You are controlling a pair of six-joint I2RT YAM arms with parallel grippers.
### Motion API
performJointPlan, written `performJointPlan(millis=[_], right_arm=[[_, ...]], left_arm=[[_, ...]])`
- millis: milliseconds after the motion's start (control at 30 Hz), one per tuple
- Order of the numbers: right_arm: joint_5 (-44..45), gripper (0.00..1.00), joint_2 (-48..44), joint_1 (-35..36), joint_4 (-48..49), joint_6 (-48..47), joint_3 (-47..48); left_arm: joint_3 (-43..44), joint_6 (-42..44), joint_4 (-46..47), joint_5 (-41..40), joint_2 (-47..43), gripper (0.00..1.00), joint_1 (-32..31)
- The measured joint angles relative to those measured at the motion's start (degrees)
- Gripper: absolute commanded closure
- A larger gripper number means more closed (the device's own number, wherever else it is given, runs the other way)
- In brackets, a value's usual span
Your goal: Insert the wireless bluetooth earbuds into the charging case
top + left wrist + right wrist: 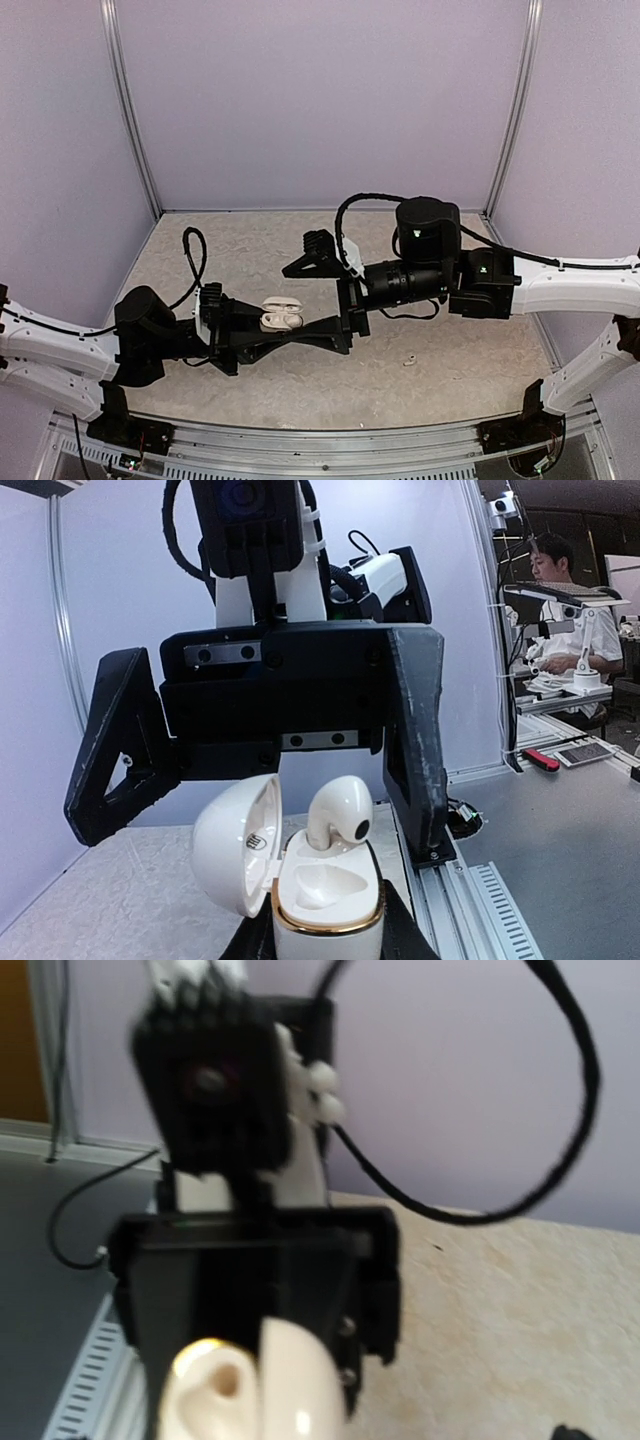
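Grips a white case [300, 900] at its base with the left end effector [328, 948], jaws clamped against both sides. Holds it upright before the left wrist camera and, by that view, clear of the surface [470, 370], with the lid [238, 842] swung open to the left and a gold rim round the mouth. Carries one white earbud [338, 815] in the farther well, its rounded head standing proud above the rim rather than flush. Shows the nearer well open and unfilled. Points the right end effector [290, 303] straight at the case from the opposite side, jaws spread as wide as they go, with one finger [112, 748] out to each side, clear of the case and gripping nothing. From above, puts the case about mid-surface between the two wrists, straddled by the right jaws. Shows a second white earbud [409, 360] lying loose on the surface, to the right of the case and well apart from it, on the right arm's side. Gives only a blur from the right wrist camera, with pale case and earbud low in the frame and the left wrist behind them, too soft to tell more.
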Motion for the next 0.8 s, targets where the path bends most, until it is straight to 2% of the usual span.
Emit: performJointPlan(millis=[400, 800], right_arm=[[-1.79, 0.01, -1.73, 0.22, 0.61, 0.55, -0.26], [8.81, 0.05, -4.70, 0.33, -0.22, 2.80, -0.55]], left_arm=[[0.02, -0.22, 0.04, -0.72, 0.83, 0.93, 0.11], [0.02, -0.57, 0.04, -3.34, 1.20, 0.93, 0.48]])
